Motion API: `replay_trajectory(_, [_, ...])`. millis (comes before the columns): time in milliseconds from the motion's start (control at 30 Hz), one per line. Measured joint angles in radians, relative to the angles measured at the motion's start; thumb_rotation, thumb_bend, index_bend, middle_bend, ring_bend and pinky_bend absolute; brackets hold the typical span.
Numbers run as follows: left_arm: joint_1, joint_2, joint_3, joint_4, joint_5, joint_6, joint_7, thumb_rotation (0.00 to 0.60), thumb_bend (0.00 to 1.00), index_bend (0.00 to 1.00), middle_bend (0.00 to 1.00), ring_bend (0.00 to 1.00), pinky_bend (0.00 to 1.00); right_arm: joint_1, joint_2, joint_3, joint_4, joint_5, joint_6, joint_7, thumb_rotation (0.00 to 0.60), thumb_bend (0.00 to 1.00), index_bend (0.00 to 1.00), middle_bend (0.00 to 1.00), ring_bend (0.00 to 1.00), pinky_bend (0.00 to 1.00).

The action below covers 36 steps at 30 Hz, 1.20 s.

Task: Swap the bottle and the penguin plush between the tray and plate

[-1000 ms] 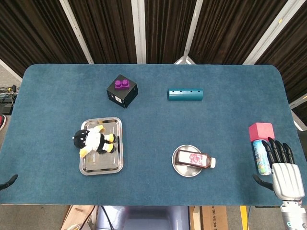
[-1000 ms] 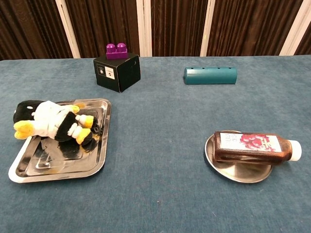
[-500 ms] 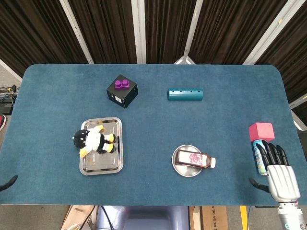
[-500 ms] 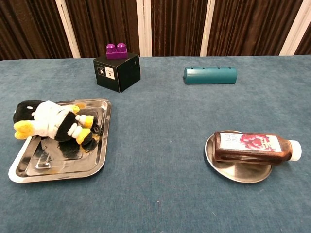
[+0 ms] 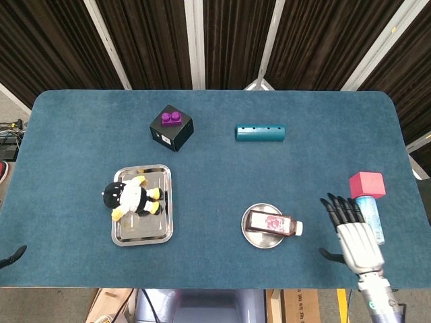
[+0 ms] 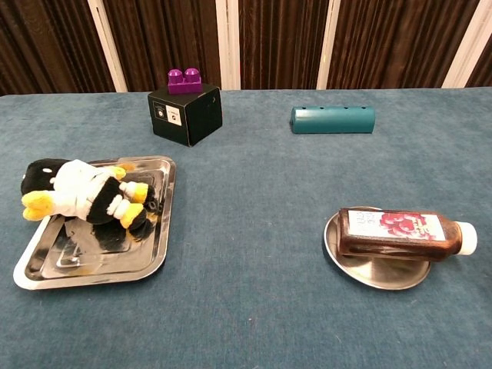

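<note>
Head view: penguin plush (image 5: 133, 199) lying on tray (image 5: 143, 233), bottle (image 5: 273, 223) on its side across plate (image 5: 256, 240); right robot hand (image 5: 351, 231) empty, fingers spread, over blue surface (image 5: 215, 161) beside the plate; left robot hand (image 5: 12, 256) barely visible, state unclear. Chest view: bottle label with red fruit picture, writing unreadable; white sticker on black box (image 6: 185, 114), illegible.

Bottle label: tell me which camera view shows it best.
The chest view. There the bottle lies side-on across the plate, close enough to show the label's red picture. In the head view the bottle is small, seen from above, and its label is only a pinkish patch.
</note>
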<state>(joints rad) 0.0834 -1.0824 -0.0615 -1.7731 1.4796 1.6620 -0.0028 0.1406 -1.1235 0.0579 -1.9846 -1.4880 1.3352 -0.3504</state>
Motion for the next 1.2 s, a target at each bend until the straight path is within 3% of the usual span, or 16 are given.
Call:
replay_trajectory(200, [0.000,0.003,-0.007,0.000,-0.016,-0.003,-0.008,0.600,0.23,0.13,0.02,0.00,0.13,0.066,-0.043,0.019,-0.093,0.113,-0.089,-0.143,0.600,0.07,0.07,0.05,0.00,0.00])
replay_trajectory(467, [-0.002,0.005,-0.015,0.000,-0.030,-0.007,-0.021,0.600,0.23,0.13,0.02,0.00,0.13,0.156,-0.160,0.052,-0.126,0.302,-0.139,-0.317,0.600,0.07,0.08,0.06,0.00,0.00])
replay_trajectory(700, [-0.002,0.005,-0.024,-0.003,-0.048,-0.009,-0.025,0.600,0.23,0.13,0.02,0.00,0.13,0.235,-0.281,0.085,-0.086,0.438,-0.139,-0.404,0.600,0.07,0.11,0.11,0.00,0.00])
replay_trajectory(1200, [-0.007,0.001,-0.035,-0.012,-0.070,-0.015,-0.004,0.600,0.23,0.13,0.02,0.00,0.13,0.328,-0.425,0.109,0.039,0.599,-0.090,-0.474,0.600,0.07,0.18,0.24,0.07,0.00])
